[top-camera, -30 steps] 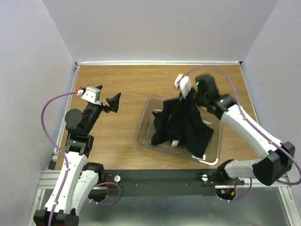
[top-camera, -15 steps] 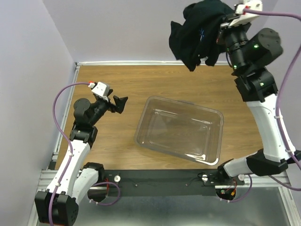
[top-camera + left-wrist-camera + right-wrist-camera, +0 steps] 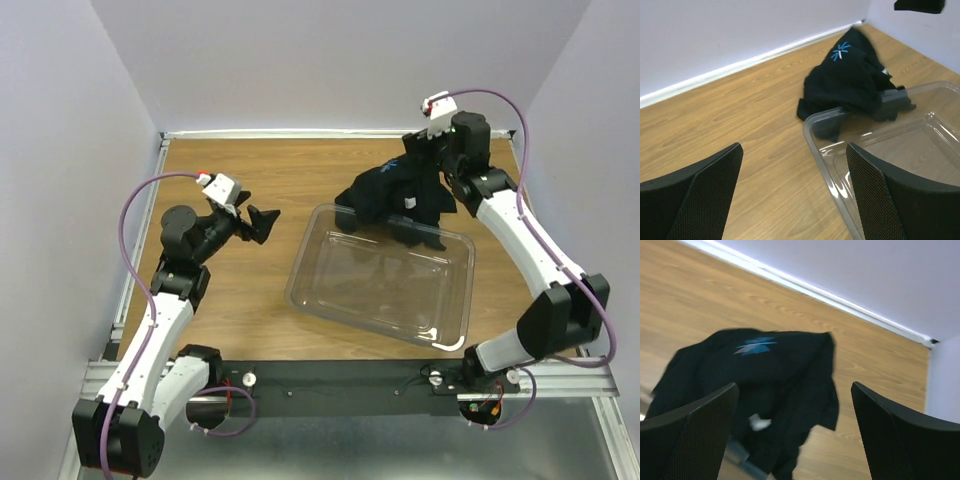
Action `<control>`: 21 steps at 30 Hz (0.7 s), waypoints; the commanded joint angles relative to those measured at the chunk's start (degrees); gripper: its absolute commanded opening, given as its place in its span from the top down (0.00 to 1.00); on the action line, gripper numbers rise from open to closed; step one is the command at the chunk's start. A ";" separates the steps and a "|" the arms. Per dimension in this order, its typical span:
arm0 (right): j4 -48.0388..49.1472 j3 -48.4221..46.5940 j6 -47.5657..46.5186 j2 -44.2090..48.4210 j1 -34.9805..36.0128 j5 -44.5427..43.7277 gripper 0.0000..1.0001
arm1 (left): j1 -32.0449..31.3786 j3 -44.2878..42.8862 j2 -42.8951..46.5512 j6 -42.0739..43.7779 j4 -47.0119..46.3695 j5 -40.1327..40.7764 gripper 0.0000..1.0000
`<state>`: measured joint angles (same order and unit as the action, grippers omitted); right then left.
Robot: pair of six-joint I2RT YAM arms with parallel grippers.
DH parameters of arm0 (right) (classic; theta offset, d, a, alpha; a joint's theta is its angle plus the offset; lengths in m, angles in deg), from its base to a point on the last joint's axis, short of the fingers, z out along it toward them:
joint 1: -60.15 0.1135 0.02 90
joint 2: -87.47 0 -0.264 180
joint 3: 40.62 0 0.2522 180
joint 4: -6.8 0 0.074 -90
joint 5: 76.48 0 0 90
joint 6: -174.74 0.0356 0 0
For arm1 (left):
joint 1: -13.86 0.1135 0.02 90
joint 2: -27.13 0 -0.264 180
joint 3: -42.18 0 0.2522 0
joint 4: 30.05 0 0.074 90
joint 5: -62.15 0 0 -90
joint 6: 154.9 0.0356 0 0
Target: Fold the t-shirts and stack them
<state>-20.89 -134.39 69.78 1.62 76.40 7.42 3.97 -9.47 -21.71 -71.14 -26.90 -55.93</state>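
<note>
The t-shirts [image 3: 395, 195] are one crumpled black heap with a blue print on top. The heap lies on the table at the back, and its near edge drapes over the far rim of the clear bin [image 3: 296, 290]. My right gripper [image 3: 415, 155] hovers open well above the heap, holding nothing. In the right wrist view the t-shirts [image 3: 770, 370] lie below my spread right gripper [image 3: 794, 387], with a white label [image 3: 759, 422] showing. My left gripper [image 3: 265, 224] hangs open left of the bin. In its wrist view the t-shirts [image 3: 847, 82] lie beyond the bin [image 3: 840, 165].
The wooden table [image 3: 250, 290] is walled at the back and on both sides. The bin has nothing inside except the overhanging cloth. A black rail [image 3: 340, 385] runs along the near edge between the arm bases.
My right arm lifted the black heap high out of the bin, brought it down onto the far rim and opened, letting it go. My left gripper drifted slightly right toward the bin.
</note>
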 commanded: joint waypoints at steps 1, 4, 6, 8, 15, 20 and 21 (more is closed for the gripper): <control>3.03 6.76 5.27 9.97 -1.47 20.17 0.00 | -1.09 -1.83 -2.74 -1.75 0.94 -3.83 0.08; 3.12 13.01 6.26 12.10 -4.20 40.08 0.00 | -3.02 -2.71 -7.92 -3.60 4.87 -4.18 0.10; 3.30 18.90 5.12 12.02 -4.91 46.60 0.02 | -4.69 -3.86 -13.00 -6.06 8.05 -2.26 0.14; 3.74 21.90 5.11 10.97 -6.93 52.06 0.04 | -8.55 -4.56 -15.92 -7.12 12.61 0.72 0.18; 3.65 22.70 6.08 9.99 -9.31 55.41 0.06 | -16.47 -9.65 -29.44 -7.91 20.53 15.85 0.23; 3.56 22.62 6.17 11.22 -10.10 55.68 0.06 | -21.04 -16.06 -37.02 -7.30 24.49 23.05 0.38; 3.56 22.79 6.26 11.57 -10.71 55.94 0.06 | -22.35 -16.77 -39.29 -7.30 25.02 24.72 0.41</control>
<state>-17.38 -111.87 75.35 11.33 66.91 60.00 -15.25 -22.61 -57.18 -78.37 -6.26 -39.78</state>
